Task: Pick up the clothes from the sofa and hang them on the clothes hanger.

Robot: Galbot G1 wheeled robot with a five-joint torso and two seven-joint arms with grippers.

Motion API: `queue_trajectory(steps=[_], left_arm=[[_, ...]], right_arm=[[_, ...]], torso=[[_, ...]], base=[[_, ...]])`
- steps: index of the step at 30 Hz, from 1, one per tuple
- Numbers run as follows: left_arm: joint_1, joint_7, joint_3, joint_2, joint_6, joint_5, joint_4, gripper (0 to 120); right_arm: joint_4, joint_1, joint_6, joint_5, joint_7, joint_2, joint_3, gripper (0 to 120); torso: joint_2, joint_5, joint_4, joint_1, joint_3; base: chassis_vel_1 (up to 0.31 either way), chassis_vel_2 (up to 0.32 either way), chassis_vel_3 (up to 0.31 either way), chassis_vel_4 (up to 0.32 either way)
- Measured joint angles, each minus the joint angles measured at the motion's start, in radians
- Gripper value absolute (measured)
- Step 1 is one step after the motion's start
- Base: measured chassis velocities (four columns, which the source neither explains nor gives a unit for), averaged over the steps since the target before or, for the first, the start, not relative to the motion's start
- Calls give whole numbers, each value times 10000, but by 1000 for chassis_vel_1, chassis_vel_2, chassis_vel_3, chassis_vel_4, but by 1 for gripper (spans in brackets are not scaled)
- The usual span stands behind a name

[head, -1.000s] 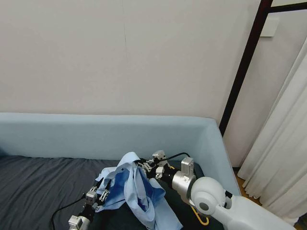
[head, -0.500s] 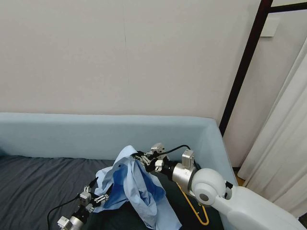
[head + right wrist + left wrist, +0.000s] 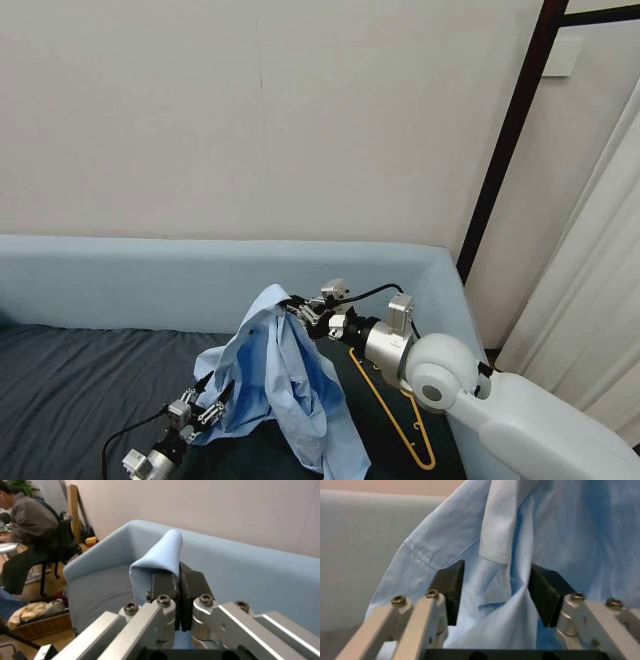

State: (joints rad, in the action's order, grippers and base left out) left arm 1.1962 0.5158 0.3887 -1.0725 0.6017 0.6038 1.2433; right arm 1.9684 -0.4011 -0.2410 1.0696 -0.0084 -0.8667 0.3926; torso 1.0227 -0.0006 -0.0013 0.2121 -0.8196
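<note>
Plain off-white wall (image 3: 260, 120) behind a pale blue sofa (image 3: 120, 280) with a dark grey seat cover (image 3: 70, 380); black post (image 3: 505, 140) and white curtain (image 3: 590, 300) past the sofa's end on my right. Right hand (image 3: 298, 310) is raised in front of the backrest, fingers closed on a fold at the top of the light blue shirt (image 3: 275, 370). Right wrist view confirms it: the fold stands up out of the pinched fingertips, with no gap showing between them. From that hand the shirt hangs down in a loose drape and spreads toward the left hand (image 3: 210, 398), its lowest folds reaching the seat cover. Left hand sits lower than the right hand and nearer to me, just above the seat, at the shirt's side edge. Left wrist view: its dark pads (image 3: 451, 588) stand well apart, hand open, with a hemmed edge and folds of the shirt lying in the gap between them; I cannot tell whether the cloth touches either pad. Yellow hanger (image 3: 427, 463) lies flat on the seat under the right arm, nearer to me than the right hand and apart from the shirt's hanging folds. Shirt is not on the hanger.
</note>
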Motion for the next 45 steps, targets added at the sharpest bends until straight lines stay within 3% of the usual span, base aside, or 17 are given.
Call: queue_trajectory(steps=[5,21,30,45], left_arm=[[173,301,65,126,85,-1,185,28],[667,1512,523,880,368,648,557,86],[448,1698,712,1119,369,828,303,88],[4,1573,310,496,309,214,-254,88]], right_arm=[[-92,237,0,52,5,-100,-15,0],[-378,429,-1,89,-69,-85,-9,0],[-351,428,-7,118,-66,4,-135,0],[-204,343,-10,133,-66,7,-117,0]], torso=[[0,-2,1,-1,0],[1,-2,0,-1,0],[1,-2,0,0,0],[1,-3,1,0,0]], base=[[0,0,0,0],[0,0,0,0],[0,0,0,0],[0,0,0,0]])
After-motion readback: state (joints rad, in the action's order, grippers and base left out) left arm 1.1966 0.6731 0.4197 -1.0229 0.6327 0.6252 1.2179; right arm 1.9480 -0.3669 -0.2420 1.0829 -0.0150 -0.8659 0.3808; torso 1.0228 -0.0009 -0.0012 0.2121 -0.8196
